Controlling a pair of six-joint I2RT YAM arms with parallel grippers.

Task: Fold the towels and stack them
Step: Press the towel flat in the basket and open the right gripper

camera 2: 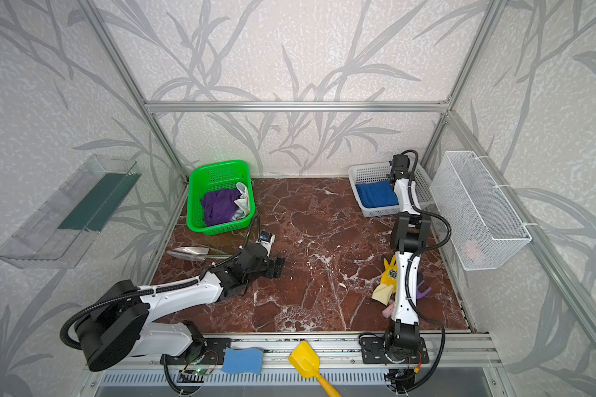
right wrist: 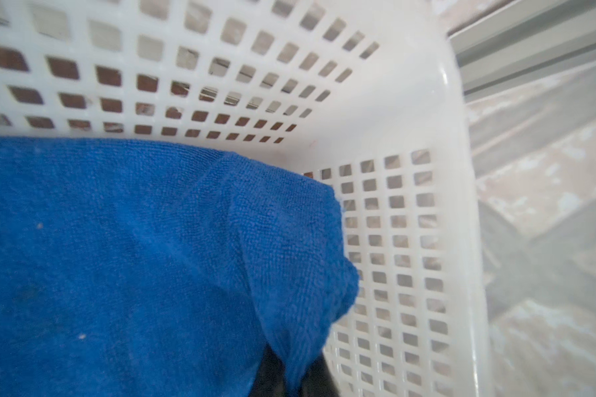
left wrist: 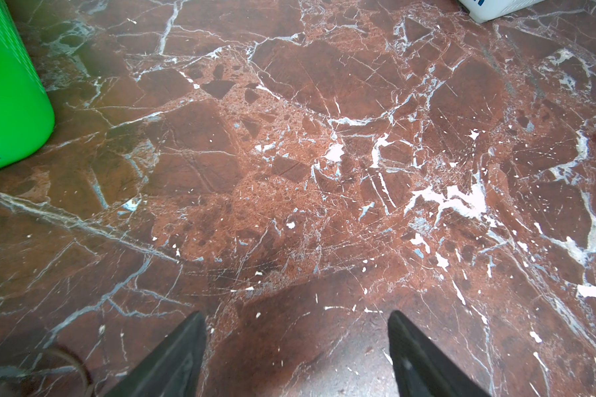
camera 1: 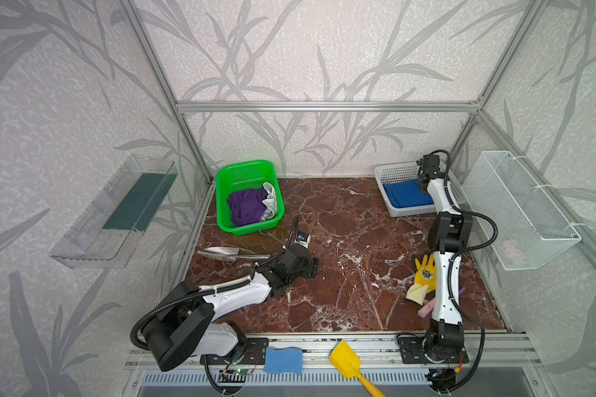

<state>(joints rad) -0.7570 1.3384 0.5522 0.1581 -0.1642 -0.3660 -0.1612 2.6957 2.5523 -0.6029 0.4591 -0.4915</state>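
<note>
- Two of the task's things are found in the green basket (camera 1: 252, 229) at the rear left of the bench (camera 1: 351, 240): the purple towel (camera 1: 246, 206), crumpled, and the cream-white towel (camera 1: 270, 201), bunched at its right side.
- Just in front of this basket a metal trowel (camera 1: 221, 253) is laid flat on the bench.
- To the right of the trowel, the left claw (left wrist: 296, 318) is held low over bare bench. In the left wrist view its fingers (left wrist: 176, 357) are seen wide apart, with nothing between them.
- On the front rail a blue sponge (camera 1: 283, 361) and a yellow shovel (camera 1: 344, 359) are placed, near each other but not touching.
- Beside the right arm a yellow glove (camera 1: 424, 275) is lying on the bench.
- At the rear right, the blue towel (camera 1: 405, 194) is laid flat in the white basket (camera 1: 393, 173).
- The right claw (right wrist: 295, 379) is placed inside this basket, at the towel's right edge. In the right wrist view a corner of the towel is raised as a ridge and is pinched between the dark fingers (right wrist: 272, 374), which show on both sides of it. This claw is pressed nearly shut on the cloth.
</note>
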